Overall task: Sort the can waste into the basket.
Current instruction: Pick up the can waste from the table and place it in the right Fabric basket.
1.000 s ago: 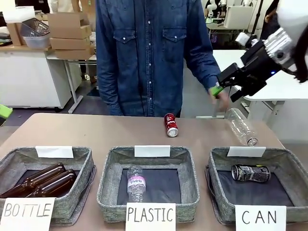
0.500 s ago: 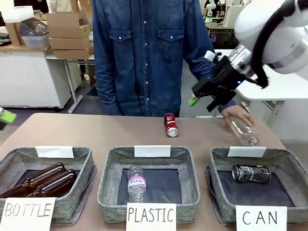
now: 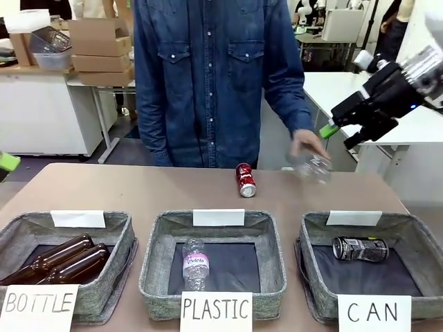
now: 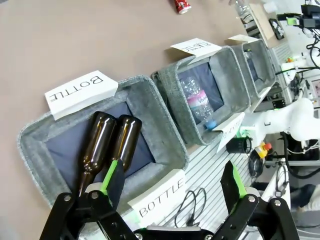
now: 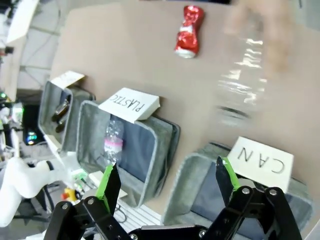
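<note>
We note CAN basket [image 3: 310, 266] at 3 o'clock of PLASTIC basket [image 3: 154, 266]; black-silver can [image 3: 360, 249] lies inside it on dark lining; red can [image 3: 245, 180] on table [image 3: 138, 187] at 12 o'clock of PLASTIC basket, outside all baskets; PLASTIC basket holds clear bottle [image 3: 196, 263]; BOTTLE basket [image 3: 119, 266] at 9 o'clock holds two brown bottles [image 3: 66, 259]; person's hand [image 3: 304, 145] grips blurred bottle [image 3: 316, 167] above table; right gripper [image 3: 344, 135] aloft at 2 o'clock, fingers spread, empty; left gripper [image 4: 172, 182] above BOTTLE basket, fingers spread, empty.
</note>
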Available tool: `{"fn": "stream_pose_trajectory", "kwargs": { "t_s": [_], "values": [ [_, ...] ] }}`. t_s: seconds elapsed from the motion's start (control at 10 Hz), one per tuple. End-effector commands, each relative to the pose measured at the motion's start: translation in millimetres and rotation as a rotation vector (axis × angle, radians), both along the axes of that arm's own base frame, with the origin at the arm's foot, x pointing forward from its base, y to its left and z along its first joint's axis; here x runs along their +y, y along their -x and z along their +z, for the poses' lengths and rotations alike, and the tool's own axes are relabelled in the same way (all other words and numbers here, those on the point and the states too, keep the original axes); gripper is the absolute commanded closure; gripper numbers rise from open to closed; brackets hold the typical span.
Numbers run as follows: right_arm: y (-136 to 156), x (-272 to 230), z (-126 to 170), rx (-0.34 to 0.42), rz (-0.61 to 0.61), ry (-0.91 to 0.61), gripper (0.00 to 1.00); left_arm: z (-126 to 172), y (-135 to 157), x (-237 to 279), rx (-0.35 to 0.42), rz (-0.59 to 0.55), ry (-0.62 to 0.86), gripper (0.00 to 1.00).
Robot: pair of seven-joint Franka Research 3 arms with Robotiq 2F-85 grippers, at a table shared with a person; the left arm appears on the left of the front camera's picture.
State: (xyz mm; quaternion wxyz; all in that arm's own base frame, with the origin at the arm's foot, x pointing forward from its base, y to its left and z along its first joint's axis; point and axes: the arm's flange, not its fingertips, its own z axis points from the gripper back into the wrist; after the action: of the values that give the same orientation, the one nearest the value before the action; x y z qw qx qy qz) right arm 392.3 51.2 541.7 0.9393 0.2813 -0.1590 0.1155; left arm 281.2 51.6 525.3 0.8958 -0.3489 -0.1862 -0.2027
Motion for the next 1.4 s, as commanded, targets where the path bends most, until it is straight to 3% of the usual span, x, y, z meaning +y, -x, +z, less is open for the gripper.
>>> {"fn": "stream_pose_trajectory", "kwargs": {
  "t_s": [0.0, 0.5, 1.3],
  "values": [
    [23, -21, -5, -0.045, -0.028, -0.015, 0.00, 3, 0, 1, 0.017, 0.009, 0.015, 0.00],
    [58, -73, -16, -0.053, -0.147, -0.093, 0.00, 3, 0, 1, 0.017, 0.009, 0.015, 0.00],
    [53, -67, -18, -0.050, -0.137, -0.094, 0.00, 3, 0, 1, 0.017, 0.009, 0.015, 0.00]
  ]
}}
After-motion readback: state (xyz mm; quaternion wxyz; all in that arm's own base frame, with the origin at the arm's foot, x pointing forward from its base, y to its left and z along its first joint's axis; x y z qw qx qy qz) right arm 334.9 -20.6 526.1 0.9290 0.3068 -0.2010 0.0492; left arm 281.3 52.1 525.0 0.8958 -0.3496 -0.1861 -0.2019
